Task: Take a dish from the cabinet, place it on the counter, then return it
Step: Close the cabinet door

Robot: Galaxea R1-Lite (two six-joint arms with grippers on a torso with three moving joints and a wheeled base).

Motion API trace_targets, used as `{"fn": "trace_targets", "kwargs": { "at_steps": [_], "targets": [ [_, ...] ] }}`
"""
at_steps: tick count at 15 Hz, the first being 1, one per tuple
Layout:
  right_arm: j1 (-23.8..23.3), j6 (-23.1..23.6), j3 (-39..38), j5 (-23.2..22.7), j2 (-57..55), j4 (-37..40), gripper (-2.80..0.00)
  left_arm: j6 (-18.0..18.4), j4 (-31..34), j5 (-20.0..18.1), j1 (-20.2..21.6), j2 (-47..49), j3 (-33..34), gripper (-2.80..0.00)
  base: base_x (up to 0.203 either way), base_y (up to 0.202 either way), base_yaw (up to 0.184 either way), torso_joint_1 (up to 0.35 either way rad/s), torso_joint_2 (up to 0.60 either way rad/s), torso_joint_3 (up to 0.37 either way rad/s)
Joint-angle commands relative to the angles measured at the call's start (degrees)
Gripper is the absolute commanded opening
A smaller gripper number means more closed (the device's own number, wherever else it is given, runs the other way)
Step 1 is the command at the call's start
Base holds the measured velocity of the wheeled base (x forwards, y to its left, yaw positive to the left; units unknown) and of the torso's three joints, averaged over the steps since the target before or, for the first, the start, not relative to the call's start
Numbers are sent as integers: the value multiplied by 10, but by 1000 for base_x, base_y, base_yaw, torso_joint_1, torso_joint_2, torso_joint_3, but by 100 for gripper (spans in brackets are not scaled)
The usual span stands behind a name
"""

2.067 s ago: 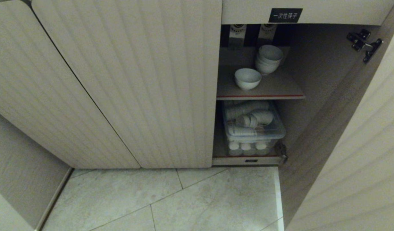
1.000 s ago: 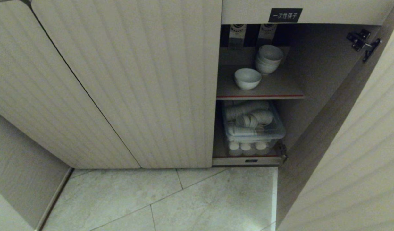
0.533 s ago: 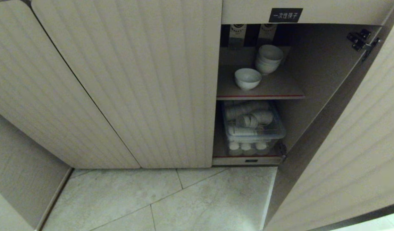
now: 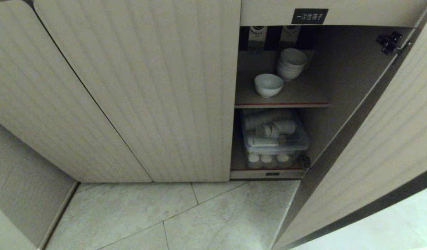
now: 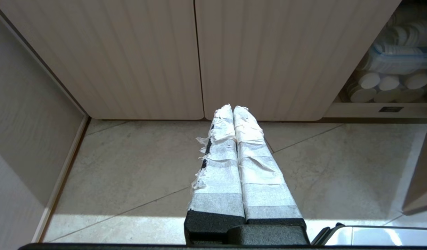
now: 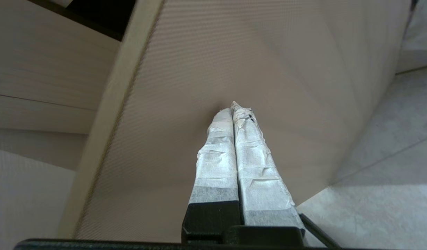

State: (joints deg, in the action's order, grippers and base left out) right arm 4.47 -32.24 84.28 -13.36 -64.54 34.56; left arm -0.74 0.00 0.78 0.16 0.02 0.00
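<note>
The dish (image 4: 268, 84), a small white bowl, stands alone on the red-edged shelf (image 4: 303, 97) inside the cabinet (image 4: 147, 86). The cabinet's right door (image 4: 383, 139) hangs partly open. My right gripper (image 6: 234, 106) is shut and empty, its taped tips against that door's ribbed outer face (image 6: 269, 62). My left gripper (image 5: 233, 107) is shut and empty, parked low over the floor before the closed doors (image 5: 199, 52). Neither gripper shows in the head view. The counter is out of view.
A stack of nested white bowls (image 4: 291, 63) stands behind the dish. Below the shelf, a clear plastic box (image 4: 274, 137) holds white cups. A black label (image 4: 309, 16) sits above the opening. Pale floor tiles (image 4: 182, 218) lie in front, with a wall (image 4: 22, 194) at the left.
The right door has swung in toward the opening, its lower edge moving left and uncovering bright floor at the lower right. The dish has stayed on the shelf.
</note>
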Motion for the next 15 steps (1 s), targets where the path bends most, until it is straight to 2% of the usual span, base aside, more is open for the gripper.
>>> {"fn": "trace_targets", "kwargs": {
  "at_steps": [1, 7, 12, 15],
  "targets": [
    [10, -1, -23, 0, -31, -35, -280, 0, 0, 0, 0, 0, 0, -280, 0, 0, 0, 0, 0, 0],
    [60, 2, -38, 6, -110, -150, -280, 0, 0, 0, 0, 0, 0, -280, 0, 0, 0, 0, 0, 0],
    [103, 0, -38, 37, -163, -203, -280, 0, 0, 0, 0, 0, 0, -280, 0, 0, 0, 0, 0, 0],
    [112, 0, -35, 42, -187, -236, -280, 0, 0, 0, 0, 0, 0, -280, 0, 0, 0, 0, 0, 0]
  ]
}}
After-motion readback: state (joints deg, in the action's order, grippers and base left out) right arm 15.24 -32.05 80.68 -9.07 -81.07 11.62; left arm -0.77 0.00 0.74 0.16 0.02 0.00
